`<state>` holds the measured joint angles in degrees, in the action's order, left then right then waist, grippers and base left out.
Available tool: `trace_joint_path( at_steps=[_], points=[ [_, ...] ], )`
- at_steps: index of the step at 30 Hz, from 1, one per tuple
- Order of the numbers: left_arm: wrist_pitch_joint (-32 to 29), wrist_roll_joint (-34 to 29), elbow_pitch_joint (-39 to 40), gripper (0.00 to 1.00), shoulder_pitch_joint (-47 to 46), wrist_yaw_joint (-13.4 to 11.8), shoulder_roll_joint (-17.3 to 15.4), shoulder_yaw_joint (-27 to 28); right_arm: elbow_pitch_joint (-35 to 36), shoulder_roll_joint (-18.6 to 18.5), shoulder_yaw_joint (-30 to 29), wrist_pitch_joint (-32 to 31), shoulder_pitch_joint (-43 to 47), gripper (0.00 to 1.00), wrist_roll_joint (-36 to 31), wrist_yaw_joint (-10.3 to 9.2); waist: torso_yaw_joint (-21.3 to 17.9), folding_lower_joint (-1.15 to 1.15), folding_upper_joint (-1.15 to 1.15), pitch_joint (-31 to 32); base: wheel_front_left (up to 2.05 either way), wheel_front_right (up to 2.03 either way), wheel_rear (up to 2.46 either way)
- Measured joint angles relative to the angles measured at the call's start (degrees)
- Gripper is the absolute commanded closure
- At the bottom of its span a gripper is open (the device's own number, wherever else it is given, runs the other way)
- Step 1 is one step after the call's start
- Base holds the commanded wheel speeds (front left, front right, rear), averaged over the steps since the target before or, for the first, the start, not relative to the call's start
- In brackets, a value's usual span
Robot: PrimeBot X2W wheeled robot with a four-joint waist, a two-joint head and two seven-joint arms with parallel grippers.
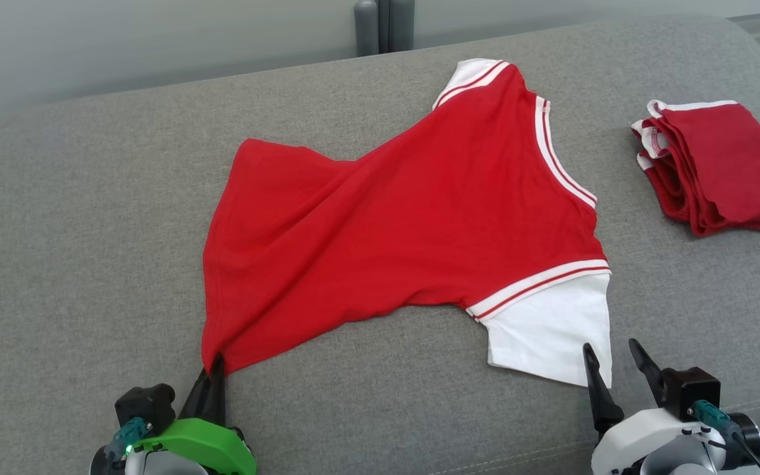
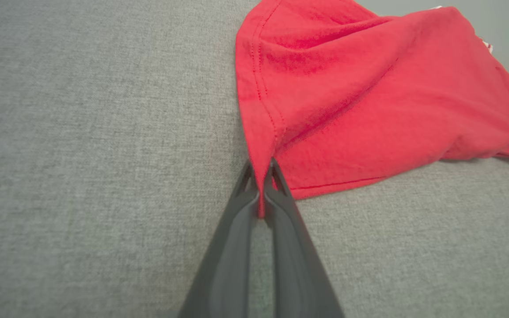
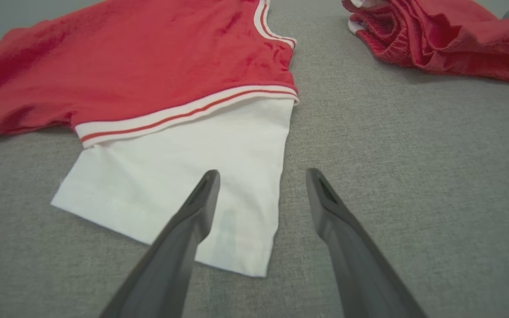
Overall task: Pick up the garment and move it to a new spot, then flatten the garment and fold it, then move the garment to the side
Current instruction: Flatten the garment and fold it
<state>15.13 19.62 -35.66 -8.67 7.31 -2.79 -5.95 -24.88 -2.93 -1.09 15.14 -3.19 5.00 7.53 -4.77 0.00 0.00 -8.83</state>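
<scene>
The garment (image 1: 406,218) is a red T-shirt with white sleeves and red-and-white striped trim, spread on the grey sofa seat. My left gripper (image 1: 214,369) is shut on its lower left hem corner, and the red cloth (image 2: 347,101) is pinched between the dark fingers (image 2: 237,238) in the left wrist view. My right gripper (image 1: 614,359) stands open at the near right corner of the white sleeve (image 1: 551,330). In the right wrist view one finger (image 3: 192,221) lies over the white sleeve (image 3: 184,176) and the other is over bare sofa.
A second red garment (image 1: 716,165) lies folded at the right on the sofa (image 1: 90,231); it is also in the right wrist view (image 3: 449,35). The sofa's back edge runs along the top, with a grey post (image 1: 383,26) behind it.
</scene>
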Motion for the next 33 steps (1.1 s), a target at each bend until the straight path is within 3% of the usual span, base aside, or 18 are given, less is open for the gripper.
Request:
trace_joint_path(
  at_steps=[12, 13, 14, 15, 16, 25, 33],
  points=[
    [0.01, -0.54, 0.54, 1.0, 0.59, 0.08, 0.02, -1.51, -9.17, -0.03, 0.42, 0.12, -1.27, 0.0, 2.26, -0.01, 2.42, 0.0, 0.0, -0.28, 0.0, 0.0, 0.0],
    [0.0, -0.49, 0.57, 1.0, 0.59, 0.08, 0.02, -1.6, -9.85, -0.04, 0.57, 0.16, -1.67, 0.11, 2.35, -0.03, 2.48, 0.0, 0.0, -0.23, 0.0, 0.0, 0.0],
    [0.0, -0.48, 0.59, 1.0, 0.58, 0.08, 0.02, -1.69, -10.61, -0.08, 0.91, 0.19, -2.04, 0.32, 2.43, -0.04, 2.53, 0.0, 0.0, -0.16, 0.0, 0.0, 0.0],
    [0.0, -0.47, 0.62, 1.0, 0.59, 0.08, 0.02, -1.79, -11.69, -0.12, 1.42, 0.42, -2.52, 0.82, 2.67, -0.04, 2.57, 0.0, 0.0, -0.06, 0.0, 0.0, 0.0],
    [0.01, -0.43, 0.62, 1.0, 0.59, 0.08, 0.02, -1.91, -12.73, -0.14, 1.59, 0.52, -2.96, 1.0, 3.26, -0.04, 2.59, 0.0, 0.0, 0.07, 0.0, 0.0, 0.0],
    [0.01, -0.07, -0.7, 1.0, 4.25, 0.08, 0.02, -1.69, -14.02, -0.64, 0.36, 0.08, -1.24, 1.0, 4.59, 0.01, 2.34, 0.0, 0.0, 4.39, 0.0, 0.0, 0.0],
    [0.0, -0.01, -1.15, 1.0, 7.2, 0.08, 0.03, -1.69, -8.62, -0.98, -1.65, 0.0, 2.08, 1.0, 5.61, 0.01, 1.86, 0.0, 0.0, 9.71, 0.0, 0.0, 0.0]
  ],
)
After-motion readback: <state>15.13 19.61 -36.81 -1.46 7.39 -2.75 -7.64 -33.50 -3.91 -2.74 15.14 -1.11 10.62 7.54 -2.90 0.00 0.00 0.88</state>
